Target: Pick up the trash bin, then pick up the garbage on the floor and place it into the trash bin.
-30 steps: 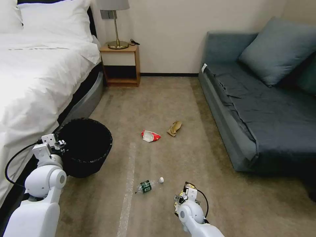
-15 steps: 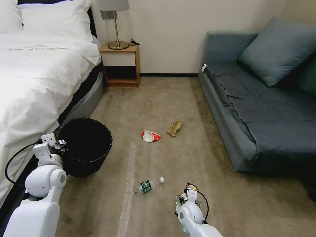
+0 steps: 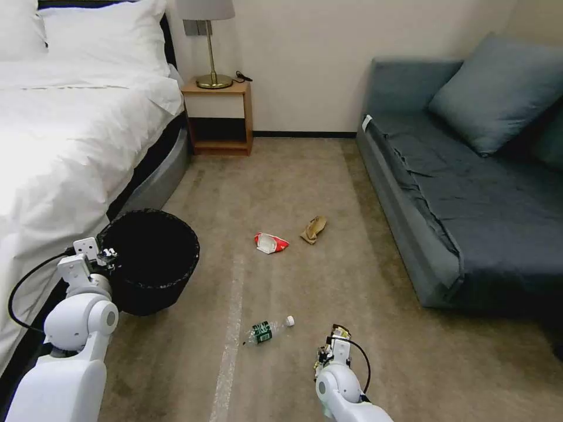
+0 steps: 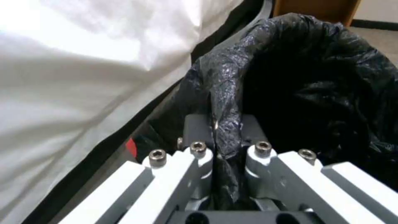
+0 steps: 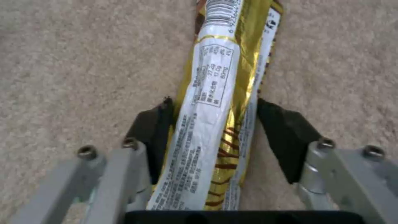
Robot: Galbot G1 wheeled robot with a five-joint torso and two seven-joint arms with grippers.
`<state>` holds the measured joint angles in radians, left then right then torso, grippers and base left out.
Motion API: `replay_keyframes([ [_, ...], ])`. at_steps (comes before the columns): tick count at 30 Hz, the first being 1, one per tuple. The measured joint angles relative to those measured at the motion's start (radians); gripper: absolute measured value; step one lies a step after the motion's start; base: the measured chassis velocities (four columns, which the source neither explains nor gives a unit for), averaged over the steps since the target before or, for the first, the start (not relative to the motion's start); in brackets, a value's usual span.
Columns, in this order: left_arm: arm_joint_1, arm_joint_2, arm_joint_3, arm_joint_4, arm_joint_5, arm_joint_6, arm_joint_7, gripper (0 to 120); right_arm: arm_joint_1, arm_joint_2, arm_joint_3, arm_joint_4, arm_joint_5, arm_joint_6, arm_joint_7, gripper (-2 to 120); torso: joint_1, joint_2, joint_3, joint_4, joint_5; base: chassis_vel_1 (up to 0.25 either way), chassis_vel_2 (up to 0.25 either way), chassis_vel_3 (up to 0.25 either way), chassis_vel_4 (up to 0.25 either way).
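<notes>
**Wrapper Straddled as Bin Is Held by the Bed**

A carpeted bedroom is seen from the head view, a white bed (image 3: 70, 135) on the left and a blue sofa (image 3: 469, 176) on the right. The bin (image 3: 153, 261) is kept at the bedside by the left gripper (image 3: 107, 256), unmoved over the past second. Low in the frame, the right gripper (image 3: 334, 346) has been lowered slightly to the carpet. The bottle (image 3: 267, 330) lies just to its left; the packet (image 3: 270, 242) and paper wad (image 3: 314, 228) lie farther off, all untouched.

In the left wrist view, the bin's bag-covered rim (image 4: 226, 102) is pinched tight between the closed fingers (image 4: 198, 155).

In the right wrist view, the gold wrapper (image 5: 219, 102) is straddled by the dark pads (image 5: 155, 130), one touching its edge, the other apparently just clear. A firm grasp cannot be confirmed; the first pickup is judged under way, with nothing yet binned.
</notes>
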<state>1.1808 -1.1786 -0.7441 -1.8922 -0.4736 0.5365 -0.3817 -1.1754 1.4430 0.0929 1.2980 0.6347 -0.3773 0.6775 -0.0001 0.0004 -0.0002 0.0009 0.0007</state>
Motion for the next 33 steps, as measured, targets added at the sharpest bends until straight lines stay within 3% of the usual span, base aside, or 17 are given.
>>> replay_keyframes([
  [7,-0.005,0.001,0.004,0.000,0.000,0.001,0.000,4,-0.020,-0.015,0.007,0.029,-0.005,0.000,0.003,36,0.000,-0.001,0.000,-0.0016,-0.0010,0.000,0.000,0.000,0.000],
  [10,-0.008,0.002,0.006,-0.001,0.000,0.004,-0.001,4,-0.035,-0.027,0.009,0.053,-0.004,-0.005,0.009,22,0.000,-0.001,0.000,-0.0023,-0.0015,0.000,0.000,0.000,0.000],
  [17,-0.008,0.002,0.008,-0.004,0.000,0.005,0.000,4,-0.057,-0.040,0.010,0.081,-0.007,0.003,0.011,0,0.000,-0.001,0.000,-0.0014,-0.0011,0.000,0.000,0.000,0.000],
  [24,-0.002,0.002,0.008,-0.015,-0.003,0.006,-0.001,4,-0.079,-0.059,0.007,0.142,-0.012,0.023,-0.004,0,0.000,-0.001,0.000,-0.0012,-0.0008,0.000,0.000,0.000,0.000],
  [29,0.012,0.007,0.009,-0.043,-0.026,0.017,-0.004,4,-0.092,-0.089,0.003,0.275,-0.005,0.071,-0.041,0,0.000,-0.001,0.000,-0.0011,-0.0006,0.000,0.000,0.000,0.000],
  [32,0.022,0.006,0.035,-0.069,-0.058,0.035,-0.011,4,-0.039,-0.119,-0.045,0.464,0.066,0.127,-0.079,0,0.000,-0.001,0.000,-0.0012,-0.0008,0.000,0.000,0.000,0.000],
  [33,0.022,0.006,0.035,-0.069,-0.058,0.035,-0.011,4,-0.039,-0.119,-0.045,0.464,0.066,0.127,-0.079,0,0.000,-0.001,0.000,-0.0012,-0.0008,0.000,0.000,0.000,0.000],
])
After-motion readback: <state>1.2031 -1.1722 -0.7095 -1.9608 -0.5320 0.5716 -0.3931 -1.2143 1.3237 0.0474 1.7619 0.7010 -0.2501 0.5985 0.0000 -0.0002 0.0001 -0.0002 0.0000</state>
